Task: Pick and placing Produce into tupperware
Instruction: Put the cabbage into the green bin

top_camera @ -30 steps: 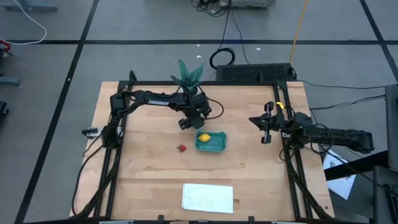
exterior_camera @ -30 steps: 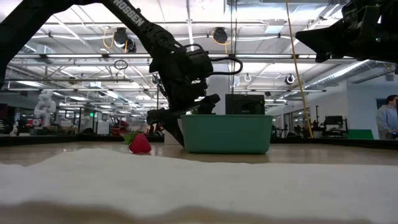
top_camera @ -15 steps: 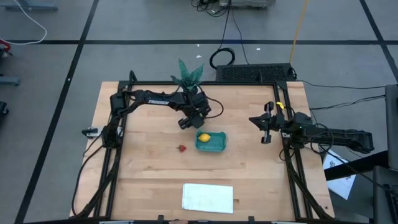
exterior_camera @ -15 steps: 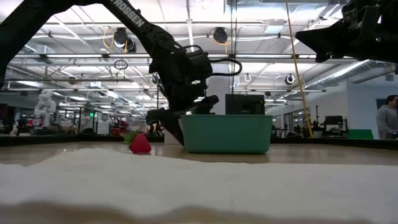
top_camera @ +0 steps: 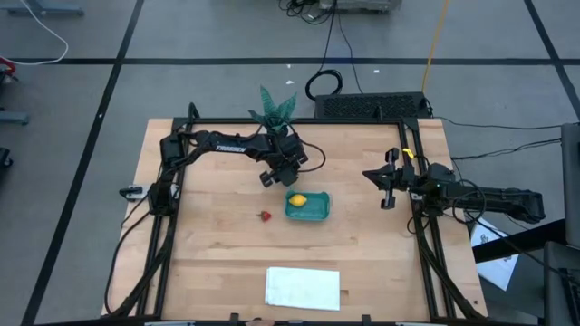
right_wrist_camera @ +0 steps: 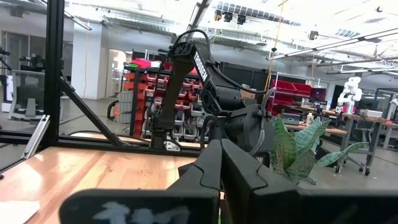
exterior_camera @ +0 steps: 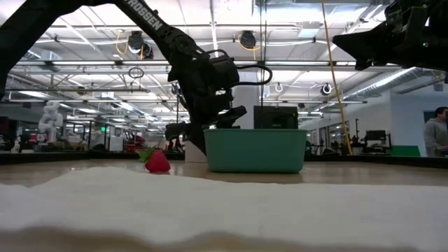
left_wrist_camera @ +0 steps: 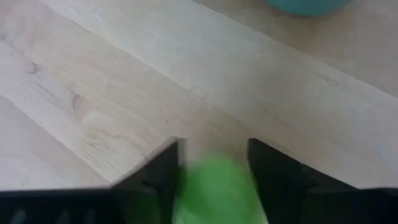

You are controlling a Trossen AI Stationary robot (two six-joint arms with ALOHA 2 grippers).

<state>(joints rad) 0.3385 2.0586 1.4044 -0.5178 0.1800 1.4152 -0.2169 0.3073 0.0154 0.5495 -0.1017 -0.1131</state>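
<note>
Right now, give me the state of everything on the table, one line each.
Left gripper: low by the container, fingers either side of the lime-green ball.
Right gripper: shut, empty, waiting at the table's right.
Teal container: upright, holds the lemon.
Strawberry: loose on the table.

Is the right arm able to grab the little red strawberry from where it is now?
Probably not easily. The right gripper waits shut near the table's right edge, and the teal tupperware sits between it and the strawberry. The left gripper is much nearer, though busy with the green ball.
</note>
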